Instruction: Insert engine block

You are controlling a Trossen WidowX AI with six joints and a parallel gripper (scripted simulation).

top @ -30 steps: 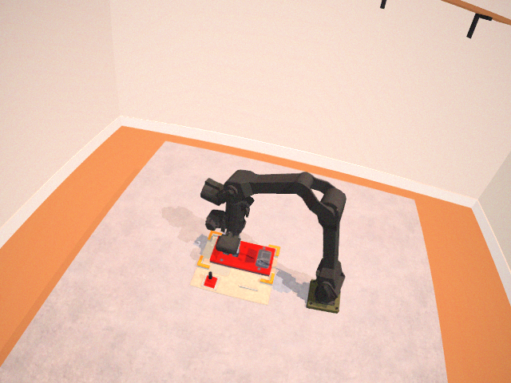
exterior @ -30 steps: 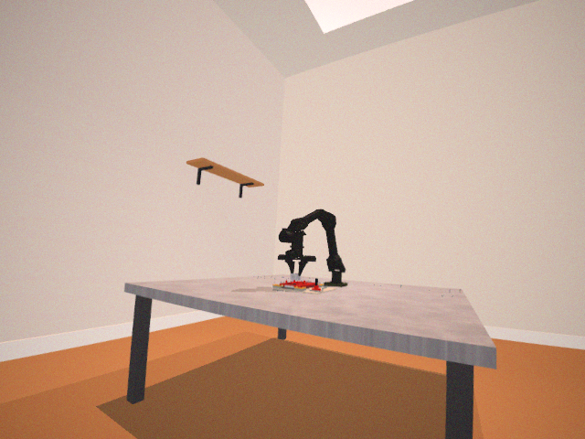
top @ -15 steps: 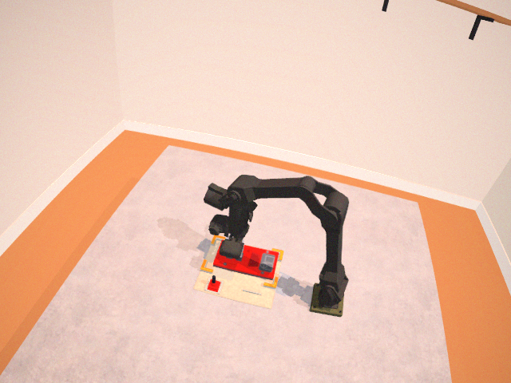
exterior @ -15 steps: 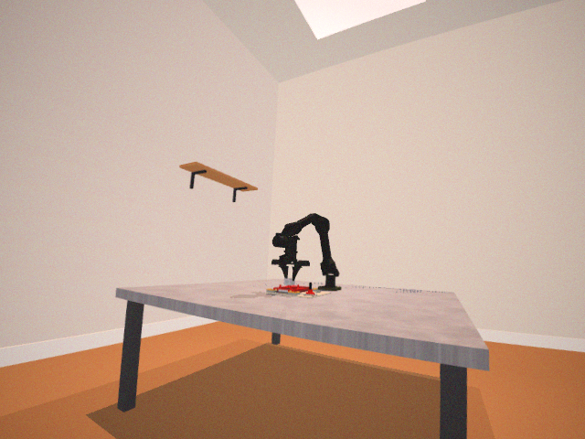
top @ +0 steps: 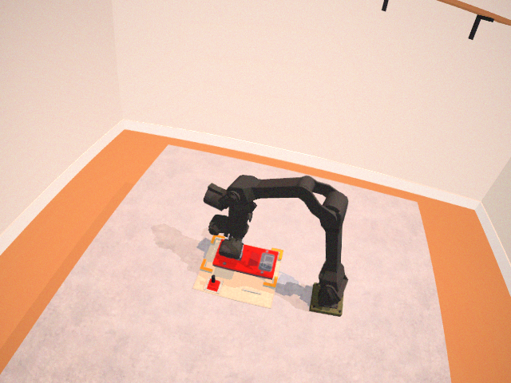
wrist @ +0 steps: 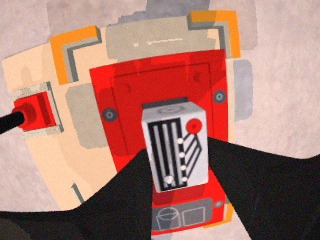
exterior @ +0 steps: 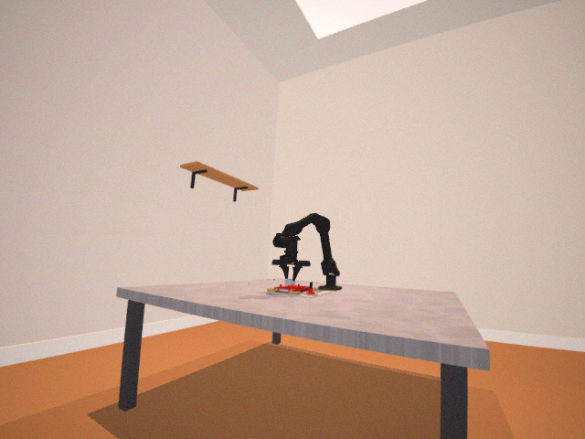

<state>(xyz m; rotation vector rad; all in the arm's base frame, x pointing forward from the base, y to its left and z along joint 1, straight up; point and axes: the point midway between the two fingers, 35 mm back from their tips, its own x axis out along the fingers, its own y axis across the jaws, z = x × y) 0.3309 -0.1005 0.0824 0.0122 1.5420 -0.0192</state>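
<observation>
My gripper (top: 231,252) (exterior: 290,277) (wrist: 176,150) is shut on the engine block, one finger at each side, and points down over the car body. The engine block (exterior: 289,282) (wrist: 196,172) is a pale grey box with black stripes, a red dot and white dots on its face; the gripper hides it in the top view. The red car body (top: 247,267) (wrist: 165,70) lies flat. Part of the dark opening (wrist: 159,105) shows just beyond the block in the wrist view. The block hides the rest, and I cannot tell whether its lower end is inside. The rib cannot be made out.
Orange corner brackets (top: 204,266) (wrist: 62,52) stand around the car body on a beige board (top: 231,290) (wrist: 30,70). A red piece with a black upright knob (top: 213,284) (wrist: 42,112) sits beside the body. The arm's base (top: 326,306) stands on the table at the board's other end.
</observation>
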